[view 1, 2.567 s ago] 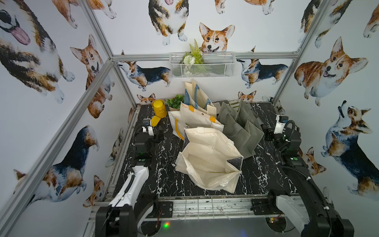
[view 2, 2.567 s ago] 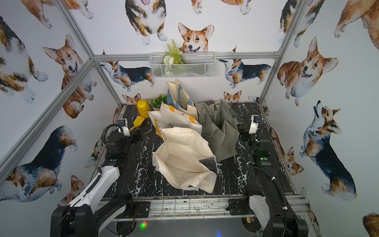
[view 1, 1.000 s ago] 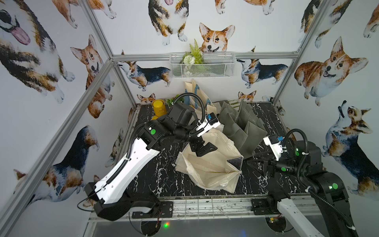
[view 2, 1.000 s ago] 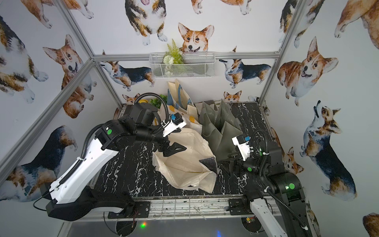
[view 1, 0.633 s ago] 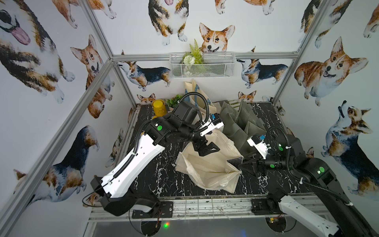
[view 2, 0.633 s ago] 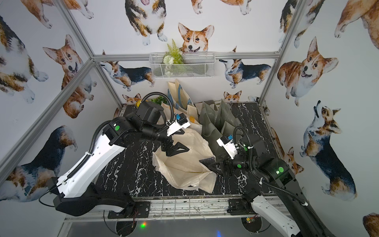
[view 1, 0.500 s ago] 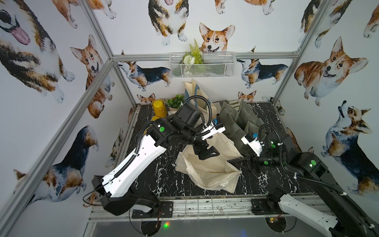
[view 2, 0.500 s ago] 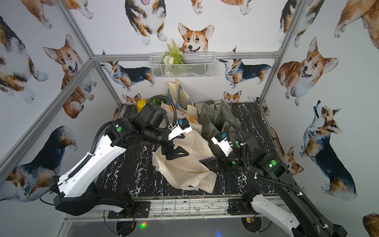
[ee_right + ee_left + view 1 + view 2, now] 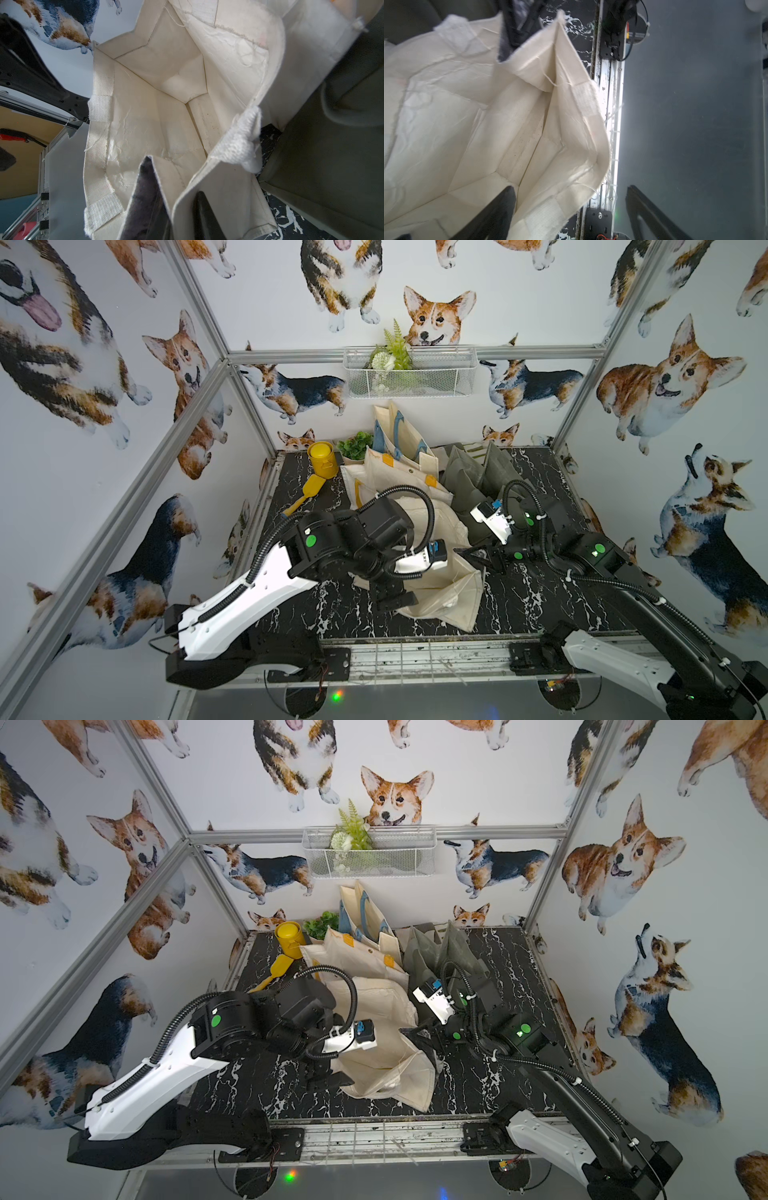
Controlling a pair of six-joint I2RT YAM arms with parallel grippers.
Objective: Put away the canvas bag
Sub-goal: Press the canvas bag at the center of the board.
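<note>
Both arms have swung in from the tabletop's sides to the canvas bag [image 9: 440, 585], which sits slumped with its mouth open at lower centre of both top views, on the black marble tabletop [image 9: 519, 605]. At the bag's near left rim the left tool [image 9: 392, 597] stands spread; the left wrist view shows one finger [image 9: 496, 214] inside the bag and its mate outside. The right tool [image 9: 478, 558] has closed, pinching the bag's right rim between its fingers [image 9: 145, 197]. Behind stand cream totes [image 9: 395, 472] and grey-green bags [image 9: 465, 472], then a yellow can [image 9: 321, 459], a small plant [image 9: 355, 445] and a wire basket [image 9: 436, 377] on the back wall.
</note>
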